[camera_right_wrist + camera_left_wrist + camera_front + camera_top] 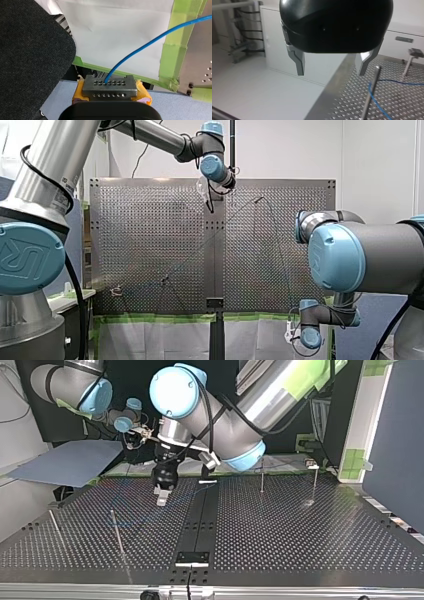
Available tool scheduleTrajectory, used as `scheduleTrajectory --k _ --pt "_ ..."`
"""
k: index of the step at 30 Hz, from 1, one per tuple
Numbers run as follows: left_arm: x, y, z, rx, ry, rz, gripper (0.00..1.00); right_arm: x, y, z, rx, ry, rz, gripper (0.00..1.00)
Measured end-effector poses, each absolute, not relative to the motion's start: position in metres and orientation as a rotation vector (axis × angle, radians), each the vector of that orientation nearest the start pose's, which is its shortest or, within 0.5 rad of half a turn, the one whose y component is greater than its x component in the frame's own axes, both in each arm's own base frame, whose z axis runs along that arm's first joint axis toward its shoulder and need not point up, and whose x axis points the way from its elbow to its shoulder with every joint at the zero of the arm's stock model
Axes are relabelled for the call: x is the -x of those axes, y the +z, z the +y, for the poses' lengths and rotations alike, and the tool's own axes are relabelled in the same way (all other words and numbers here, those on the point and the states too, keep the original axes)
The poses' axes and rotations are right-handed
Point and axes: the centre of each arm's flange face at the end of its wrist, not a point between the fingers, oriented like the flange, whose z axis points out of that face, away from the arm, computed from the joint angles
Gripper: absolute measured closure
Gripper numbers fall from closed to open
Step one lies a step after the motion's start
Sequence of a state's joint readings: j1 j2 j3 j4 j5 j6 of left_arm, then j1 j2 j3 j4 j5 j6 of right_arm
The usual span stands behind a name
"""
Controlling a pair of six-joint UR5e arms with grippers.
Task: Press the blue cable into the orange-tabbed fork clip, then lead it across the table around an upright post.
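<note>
The blue cable (150,41) runs out from between the yellow pads of my right gripper (110,86), which is shut on it. That gripper (292,332) hangs off the table's near edge at the front view's right. From there the cable (220,232) climbs to a far post (260,199), then slants down to a near post (165,280). A small clip (116,291) stands near the table's front left corner. My left gripper (331,72) is open and empty above the table's far edge (205,195), with an upright post (370,92) and a cable loop (377,102) just ahead of it.
Several thin upright posts (117,532) (261,477) stand on the perforated table (300,540). A dark centre strip (200,515) splits the table. Green tape (175,57) lines the near edge. A grey sheet (70,462) lies beside the table.
</note>
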State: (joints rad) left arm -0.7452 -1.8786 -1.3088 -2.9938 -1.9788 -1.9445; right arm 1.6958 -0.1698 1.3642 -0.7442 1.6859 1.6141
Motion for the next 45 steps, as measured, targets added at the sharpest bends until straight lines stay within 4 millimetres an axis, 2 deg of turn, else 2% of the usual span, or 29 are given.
scheduleTrajectory --k 4,7,20,23,34,39,45 --pt "-0.387 0.465 -0.484 0.088 -0.643 1.480 0.01 -0.198 -0.263 -0.589 -1.537 0.956 -1.520 1.00" --pt "-0.385 0.460 -0.481 0.096 -0.651 1.472 0.01 -0.198 -0.263 -0.588 -1.537 0.956 -1.520 1.00" --pt "-0.386 0.416 -0.475 0.082 -0.600 1.472 0.01 -0.199 -0.263 -0.588 -1.542 0.963 -1.517 1.00" --pt "-0.390 0.399 -0.474 0.080 -0.592 1.485 0.01 -0.199 -0.263 -0.589 -1.542 0.964 -1.517 1.00" --pt "-0.405 0.305 -0.471 0.072 -0.578 1.573 0.01 -0.199 -0.263 -0.589 -1.544 0.966 -1.517 1.00" --pt "-0.412 0.281 -0.459 0.084 -0.563 1.584 0.01 -0.199 -0.263 -0.589 -1.545 0.965 -1.517 1.00" --pt "-0.425 0.264 -0.438 0.086 -0.558 1.584 0.01 -0.199 -0.263 -0.589 -1.544 0.966 -1.517 1.00"
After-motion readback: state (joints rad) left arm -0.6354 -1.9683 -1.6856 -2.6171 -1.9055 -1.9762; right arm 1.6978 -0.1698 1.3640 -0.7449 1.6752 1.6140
